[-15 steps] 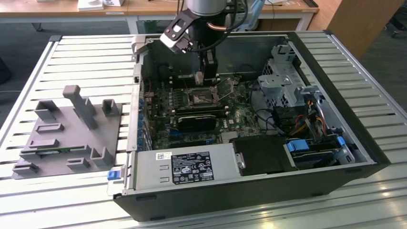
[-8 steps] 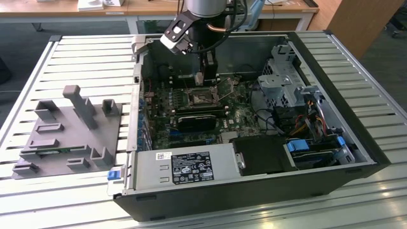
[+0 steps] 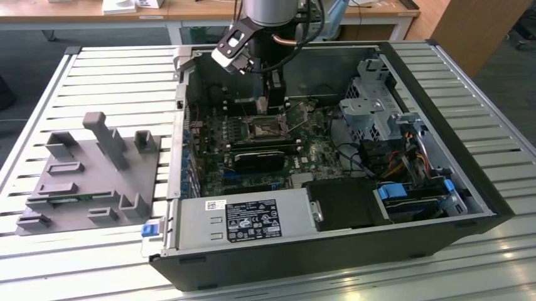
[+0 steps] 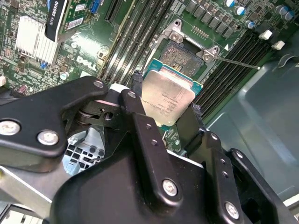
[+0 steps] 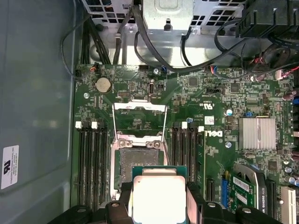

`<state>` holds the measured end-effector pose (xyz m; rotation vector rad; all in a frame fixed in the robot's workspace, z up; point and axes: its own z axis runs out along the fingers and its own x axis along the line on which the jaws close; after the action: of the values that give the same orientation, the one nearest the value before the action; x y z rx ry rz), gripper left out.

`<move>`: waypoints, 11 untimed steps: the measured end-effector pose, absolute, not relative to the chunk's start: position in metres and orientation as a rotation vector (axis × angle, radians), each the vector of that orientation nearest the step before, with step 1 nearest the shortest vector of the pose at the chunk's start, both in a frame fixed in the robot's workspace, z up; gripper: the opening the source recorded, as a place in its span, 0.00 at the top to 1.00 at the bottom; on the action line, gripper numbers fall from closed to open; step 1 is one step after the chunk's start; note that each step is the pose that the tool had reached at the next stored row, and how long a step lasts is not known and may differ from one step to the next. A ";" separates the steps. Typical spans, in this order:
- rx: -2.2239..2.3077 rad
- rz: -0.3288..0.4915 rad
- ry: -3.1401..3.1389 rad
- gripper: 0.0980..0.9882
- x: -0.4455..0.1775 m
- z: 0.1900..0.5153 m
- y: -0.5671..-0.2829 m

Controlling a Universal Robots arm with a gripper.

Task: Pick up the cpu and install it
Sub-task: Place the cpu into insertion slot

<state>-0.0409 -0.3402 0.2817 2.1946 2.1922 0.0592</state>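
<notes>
Holding cpu [image 4: 170,95]: your gripper [image 4: 164,103] is clamping its opposite edges, jaws closed onto it; likely light, stiff, fragile, so you are rightly taking edges only.

The cpu [image 5: 158,196], silver on top with a thin green edge, is clamped between the two black fingers [image 5: 122,199] of the pincer [image 5: 159,205], over the green motherboard [image 5: 205,93]. It covers the near edge of the open socket [image 5: 139,158], whose metal load plate [image 5: 139,119] lies folded open beyond it. Black memory slots [image 5: 91,163] run along both sides of the socket. A round coin cell [image 5: 103,85] sits near the plate, and a finned silver heatsink [image 5: 257,133] lies farther off. Dark cables [image 5: 154,51] loop past the board's edge, beside the grey case wall [image 5: 37,93].
</notes>
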 end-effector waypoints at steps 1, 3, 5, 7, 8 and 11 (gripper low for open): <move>2.195 0.059 2.192 0.50 -0.041 0.281 -0.340; 2.195 0.059 2.192 0.50 -0.041 0.280 -0.340; 2.195 0.059 2.192 0.50 -0.041 0.278 -0.340; 2.195 0.059 2.192 0.50 -0.041 0.278 -0.340; 2.195 0.059 2.192 0.50 -0.041 0.277 -0.340; 2.195 0.059 2.192 0.50 -0.041 0.276 -0.340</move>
<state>-0.0409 -0.3401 0.2762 2.1947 2.1923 0.0591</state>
